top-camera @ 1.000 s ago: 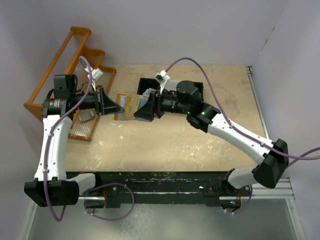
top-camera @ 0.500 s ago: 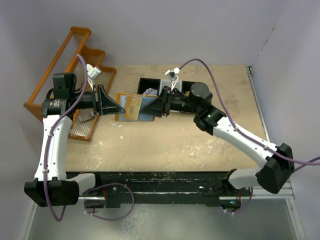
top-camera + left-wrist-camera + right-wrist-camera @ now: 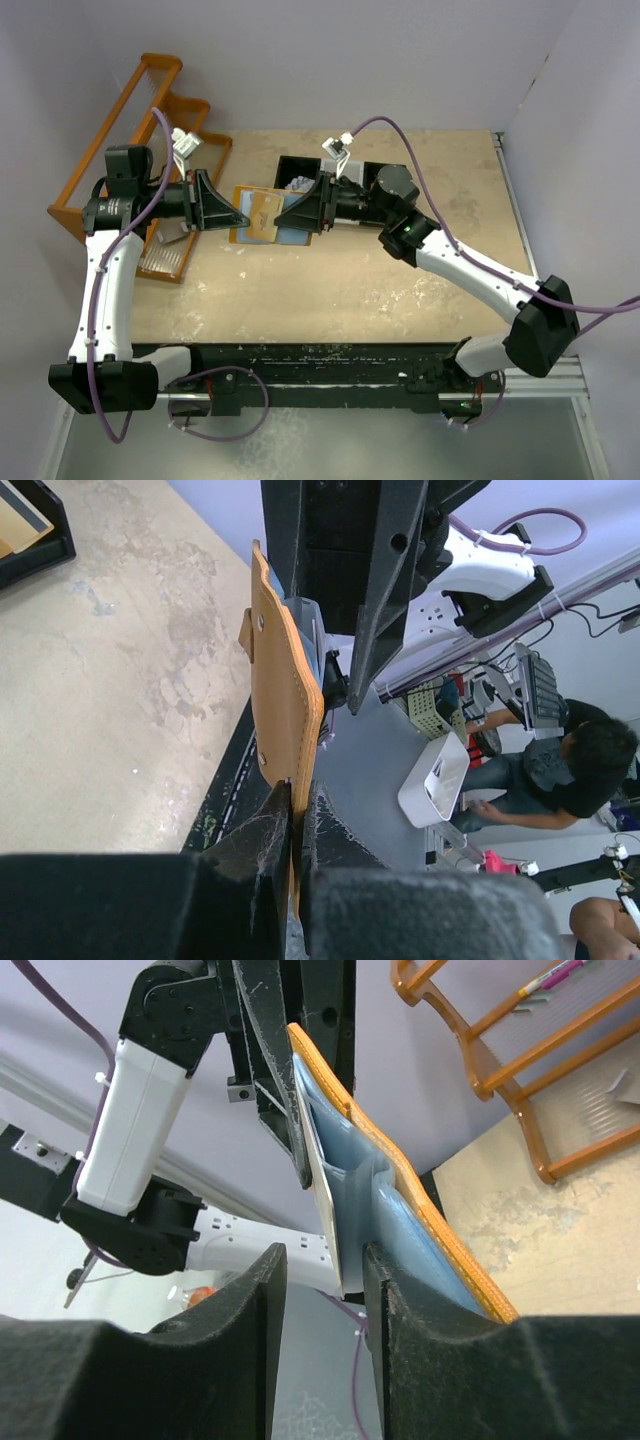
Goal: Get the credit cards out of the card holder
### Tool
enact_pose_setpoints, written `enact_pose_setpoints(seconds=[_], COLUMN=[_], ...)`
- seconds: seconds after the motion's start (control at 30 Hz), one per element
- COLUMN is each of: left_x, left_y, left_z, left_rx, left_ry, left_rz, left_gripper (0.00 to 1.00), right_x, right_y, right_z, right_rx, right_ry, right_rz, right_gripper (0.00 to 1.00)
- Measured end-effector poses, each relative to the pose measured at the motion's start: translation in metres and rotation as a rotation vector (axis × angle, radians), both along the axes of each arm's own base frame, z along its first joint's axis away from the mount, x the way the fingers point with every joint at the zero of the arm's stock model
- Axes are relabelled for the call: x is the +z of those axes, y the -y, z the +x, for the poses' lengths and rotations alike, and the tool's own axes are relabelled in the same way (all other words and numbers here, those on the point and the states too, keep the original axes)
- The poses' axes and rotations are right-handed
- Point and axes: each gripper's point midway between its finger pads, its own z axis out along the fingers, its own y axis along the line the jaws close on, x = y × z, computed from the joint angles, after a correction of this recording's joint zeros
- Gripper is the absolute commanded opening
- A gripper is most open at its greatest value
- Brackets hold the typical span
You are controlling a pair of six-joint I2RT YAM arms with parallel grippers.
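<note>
Top external view: the black tray (image 3: 300,160) holds white scraps (image 3: 297,184). The holder (image 3: 420,1210) stands on edge above the bench (image 3: 350,280), clenched by the left jaws. A card (image 3: 325,1200) juts from its blue pocket, between the parted right jaws.

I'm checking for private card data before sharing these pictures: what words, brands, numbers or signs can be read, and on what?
No text can be read in any view.
The card holder: plain tan leather and stitching, no lettering.
The card: gold face with a blurred mark, no print legible.
</note>
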Motion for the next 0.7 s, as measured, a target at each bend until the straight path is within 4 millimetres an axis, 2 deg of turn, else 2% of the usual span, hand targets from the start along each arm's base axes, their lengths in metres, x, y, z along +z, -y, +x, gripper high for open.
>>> enact_pose_setpoints(seconds=[0.07,0.23,0.3,0.7], left_x=[0.001,0.006,0.008,0.011], left_y=[0.000,0.001,0.001,0.002], left_z=[0.000,-0.004,-0.006,-0.009], left_rx=[-0.004,-0.024,-0.033,-0.048], left_ry=[-0.002,-0.001,-0.005,-0.020], left_rz=[-0.004,-0.023,-0.031,-0.042], left_gripper=[0.00,0.00,0.00,0.01], right_x=[0.001,0.008,0.011,0.013], right_y=[-0.001,-0.002,-0.002,0.013], right_z=[-0.001,-0.003,-0.005,-0.007], right_rx=[0.010,0.034,0.050,0.068], right_ry=[-0.003,-0.005,-0.006,-0.003], right_rz=[0.009,0.043,0.052,0.076], right_gripper=[0.30,0.06,0.00,0.00])
